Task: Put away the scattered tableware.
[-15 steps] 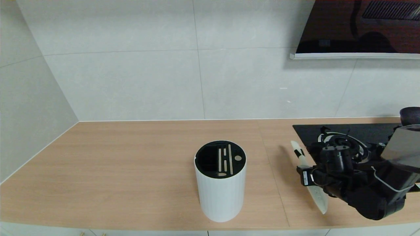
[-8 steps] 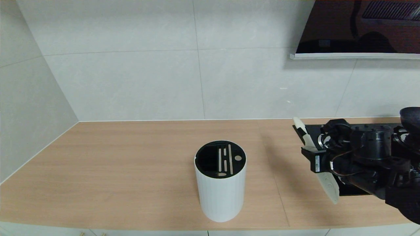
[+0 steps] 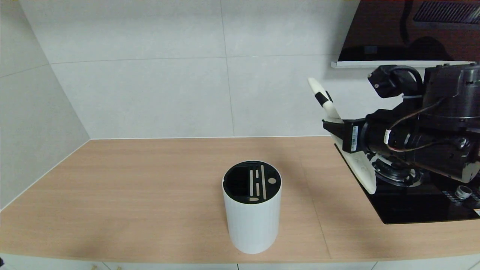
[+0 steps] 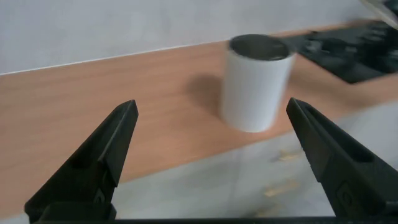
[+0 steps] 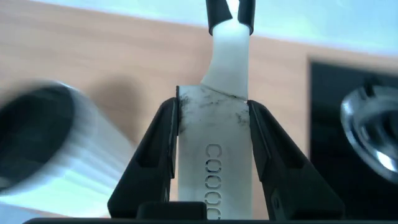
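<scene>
My right gripper (image 3: 339,129) is shut on a white knife (image 3: 356,161) and holds it in the air above the counter's right part, handle (image 3: 323,98) up and blade slanting down. In the right wrist view the knife (image 5: 214,149) sits clamped between the two black fingers (image 5: 158,155). A white cylindrical holder (image 3: 252,210) with a black slotted top stands near the counter's front edge, left of the knife; it is also in the left wrist view as the holder (image 4: 255,84) and in the right wrist view as the holder (image 5: 43,155). My left gripper (image 4: 214,155) is open, off the counter's front.
A black cooktop (image 3: 412,202) with a burner lies on the right of the wooden counter (image 3: 150,187). A range hood (image 3: 408,33) hangs above it. Tiled walls close the back and left.
My right arm has lifted the held knife higher, from low by the cooktop's edge to well above it, and carried it slightly left.
</scene>
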`<state>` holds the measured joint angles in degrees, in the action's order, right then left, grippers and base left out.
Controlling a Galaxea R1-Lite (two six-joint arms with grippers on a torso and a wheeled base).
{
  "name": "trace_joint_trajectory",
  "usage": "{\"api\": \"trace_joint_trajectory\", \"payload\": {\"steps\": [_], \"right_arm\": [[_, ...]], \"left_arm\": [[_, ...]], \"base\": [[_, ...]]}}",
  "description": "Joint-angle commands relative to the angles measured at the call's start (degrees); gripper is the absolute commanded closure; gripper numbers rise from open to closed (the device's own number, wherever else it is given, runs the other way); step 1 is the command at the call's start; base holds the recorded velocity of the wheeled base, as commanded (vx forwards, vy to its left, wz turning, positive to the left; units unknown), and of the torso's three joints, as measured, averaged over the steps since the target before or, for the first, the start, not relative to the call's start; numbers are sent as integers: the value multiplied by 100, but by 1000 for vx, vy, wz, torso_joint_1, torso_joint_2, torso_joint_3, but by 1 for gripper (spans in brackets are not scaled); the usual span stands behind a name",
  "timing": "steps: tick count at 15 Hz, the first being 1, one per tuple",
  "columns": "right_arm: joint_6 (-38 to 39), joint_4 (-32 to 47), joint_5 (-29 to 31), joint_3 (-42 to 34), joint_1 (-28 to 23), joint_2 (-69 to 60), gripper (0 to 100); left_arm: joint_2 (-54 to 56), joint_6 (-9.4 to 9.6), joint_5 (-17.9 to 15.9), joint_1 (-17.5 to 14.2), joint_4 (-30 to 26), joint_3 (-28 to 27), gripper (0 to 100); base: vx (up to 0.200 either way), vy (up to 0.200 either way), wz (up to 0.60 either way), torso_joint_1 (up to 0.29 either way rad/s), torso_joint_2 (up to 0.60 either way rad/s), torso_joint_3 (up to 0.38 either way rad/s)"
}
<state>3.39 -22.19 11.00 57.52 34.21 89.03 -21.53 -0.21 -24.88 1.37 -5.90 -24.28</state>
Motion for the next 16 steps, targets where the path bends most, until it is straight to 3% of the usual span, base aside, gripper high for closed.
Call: {"api": "trace_joint_trajectory", "payload": {"steps": [1,2,3,4,6,9,11,13,15,16], "right_arm": [[57,39,-10,172,429,-79,100],[57,39,-45,84,499,-52,100],[57,30,-45,23,587,-26,100],[57,30,-54,14,649,-17,100],[92,-102,-27,-47,1044,-35,100],[320,-251,43,-153,1510,-52,100],[329,-251,105,-144,1624,-52,100],[443,-260,113,-135,1756,-79,100],[558,-277,113,-100,2037,-61,100],[558,-286,113,-127,2108,-61,100]], "left_arm": [[-2602,-102,-825,127,634,-1307,0],[-3156,-225,-825,329,1012,-1509,0],[-3727,-559,-773,602,1557,-1632,0],[-3903,-718,-746,672,1768,-1632,0],[-4729,-1957,-606,1577,3104,-1456,0],[-5221,-3117,-395,2096,4308,-1351,0],[-5458,-3838,-360,2404,4712,-1351,0],[-5836,-4224,-140,2641,5055,-1395,0],[-6654,-4303,765,3010,5899,-1492,0],[-6874,-4303,985,3159,6189,-1500,0]], "base": [[0,0,0,0,0,0],[0,0,0,0,0,0],[0,0,0,0,0,0],[0,0,0,0,0,0],[0,0,0,0,0,0],[0,0,0,0,0,0],[0,0,0,0,0,0],[0,0,0,0,0,0],[0,0,0,0,0,0],[0,0,0,0,0,0]]}}
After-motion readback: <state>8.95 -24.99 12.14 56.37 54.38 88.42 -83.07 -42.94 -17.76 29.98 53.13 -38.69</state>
